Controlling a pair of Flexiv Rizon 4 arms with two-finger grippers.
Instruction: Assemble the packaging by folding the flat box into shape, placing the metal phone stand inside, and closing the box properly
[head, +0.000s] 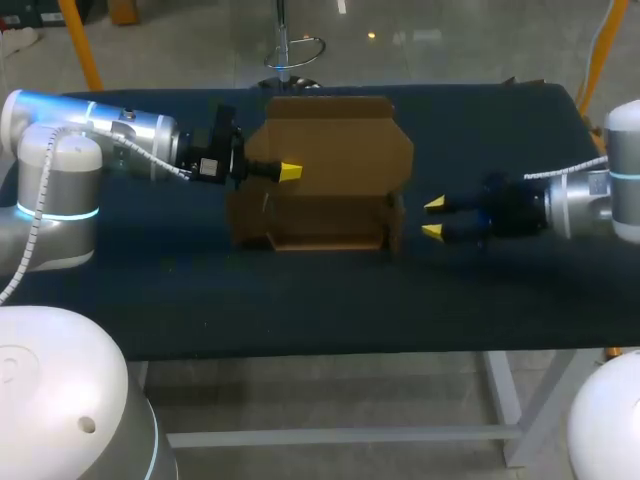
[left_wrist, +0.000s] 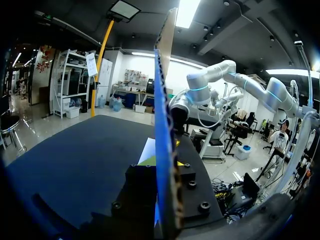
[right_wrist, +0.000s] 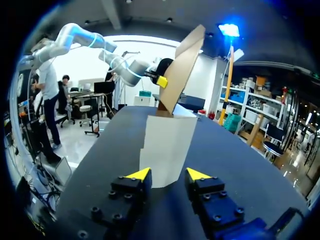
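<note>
Toward the far edge of the dark table (head: 300, 300), near its middle, the brown cardboard box (head: 325, 228) stands half-formed. Its low front and side walls are upright, and its large lid panel (head: 335, 140) is raised behind them, tilted back toward the far edge. Your left arm comes in from the table's left side, and the left gripper (head: 288, 172) is clamped on the left edge of that lid panel. In the left wrist view the cardboard runs edge-on between the two fingers, with a yellow tip on either face. Your right arm comes in from the table's right side, level with the box. The right gripper (head: 433, 218) hovers just beside the box's right wall, its yellow fingertips (right_wrist: 139, 173) apart and nothing between them. In the right wrist view that wall stands just ahead of the parted fingers without touching them. The tilted lid panel rises beyond it, and one yellow tip of the left gripper shows against its face. The box is open at the top.
</note>
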